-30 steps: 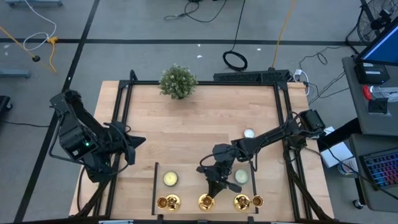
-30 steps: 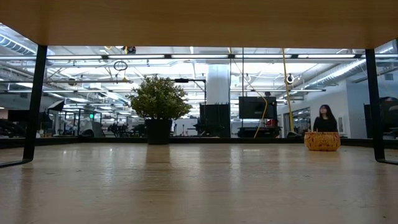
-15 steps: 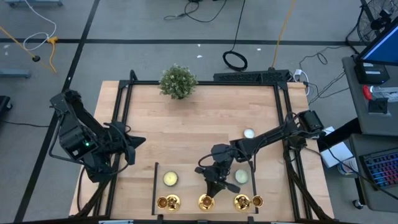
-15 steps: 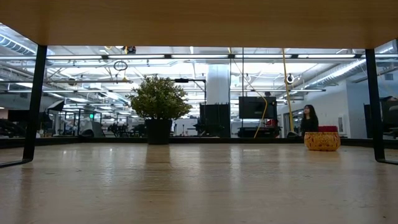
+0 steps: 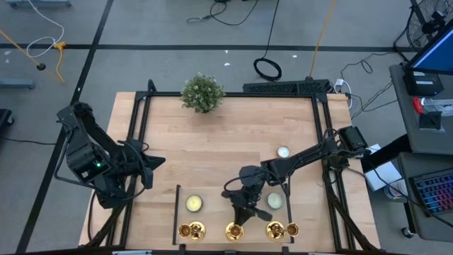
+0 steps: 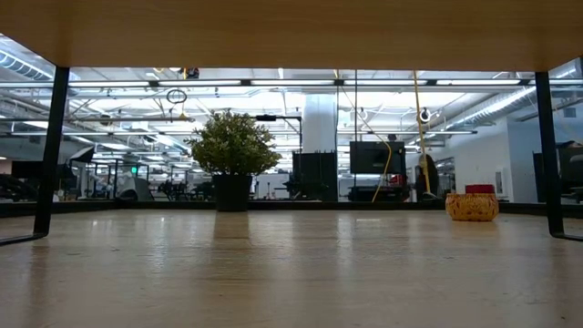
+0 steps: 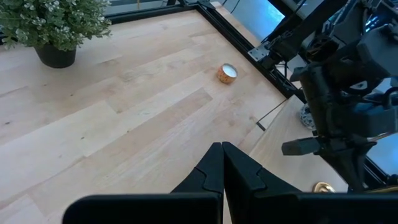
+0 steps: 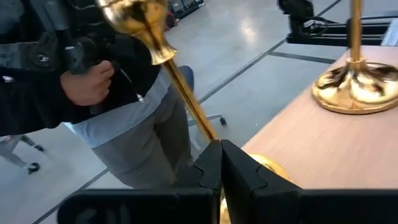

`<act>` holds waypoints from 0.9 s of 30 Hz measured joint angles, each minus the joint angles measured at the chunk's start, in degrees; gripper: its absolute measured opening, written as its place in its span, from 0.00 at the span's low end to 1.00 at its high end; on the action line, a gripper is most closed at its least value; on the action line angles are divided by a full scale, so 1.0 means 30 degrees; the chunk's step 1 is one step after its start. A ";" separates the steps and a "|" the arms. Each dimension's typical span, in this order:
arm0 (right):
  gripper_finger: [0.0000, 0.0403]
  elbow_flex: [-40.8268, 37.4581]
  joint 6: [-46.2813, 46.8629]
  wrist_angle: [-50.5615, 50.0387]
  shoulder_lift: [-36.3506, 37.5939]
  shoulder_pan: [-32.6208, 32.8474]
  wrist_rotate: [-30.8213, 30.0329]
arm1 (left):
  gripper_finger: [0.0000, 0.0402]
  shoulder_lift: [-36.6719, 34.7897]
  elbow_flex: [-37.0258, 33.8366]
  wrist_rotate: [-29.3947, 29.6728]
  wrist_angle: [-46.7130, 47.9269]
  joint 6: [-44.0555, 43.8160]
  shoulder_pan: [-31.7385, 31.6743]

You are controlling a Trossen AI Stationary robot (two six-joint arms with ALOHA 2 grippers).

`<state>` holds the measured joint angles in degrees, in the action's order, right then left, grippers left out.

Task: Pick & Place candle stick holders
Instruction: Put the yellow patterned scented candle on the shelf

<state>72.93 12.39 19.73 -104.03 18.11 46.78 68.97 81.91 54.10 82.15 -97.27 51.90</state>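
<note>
Three gold candle stick holders (image 5: 191,230), (image 5: 234,230), (image 5: 274,229) stand in a row on their round bases at the table's near edge. My right gripper (image 5: 238,214) is over the middle holder and shut on it. In the right wrist view, this holder's stem (image 8: 180,81) runs up from my gripper (image 8: 221,148) to its cup (image 8: 134,15). A neighbouring holder (image 8: 357,84) stands beside it. My left gripper (image 5: 154,164) is shut and empty at the table's left side; it also shows in the left wrist view (image 7: 222,152). My right gripper pinches the middle holder's slim stem at its lower part (image 8: 208,134), just above the flared base (image 8: 268,169), between its two fingertips. The fingers come slanting down from the table's far side and lie across the stem. The fingers hide whether the base rests on the table.
A potted plant (image 5: 202,92) stands at the far edge. A small candle (image 5: 283,151) lies at the right, and two round candles (image 5: 194,204), (image 5: 274,201) lie behind the holders. A thin black frame (image 5: 176,212) borders the holders. A person (image 8: 93,81) stands beyond the near edge.
</note>
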 joint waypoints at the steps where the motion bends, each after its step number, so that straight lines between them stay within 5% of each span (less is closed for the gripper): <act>1: 0.00 0.0000 -0.0023 -0.0053 0.0000 -0.0004 -0.0202 | 0.00 0.0000 0.0000 0.0003 -0.0003 0.0001 0.0000; 27: 0.00 -0.0474 -0.2874 -0.7186 0.4509 -0.2570 -0.9344 | 0.00 0.0000 0.0000 0.2021 -0.0444 0.1898 0.0000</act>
<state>71.50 3.77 -1.83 -90.50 10.40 18.75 68.97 81.91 60.16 80.82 -91.57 51.90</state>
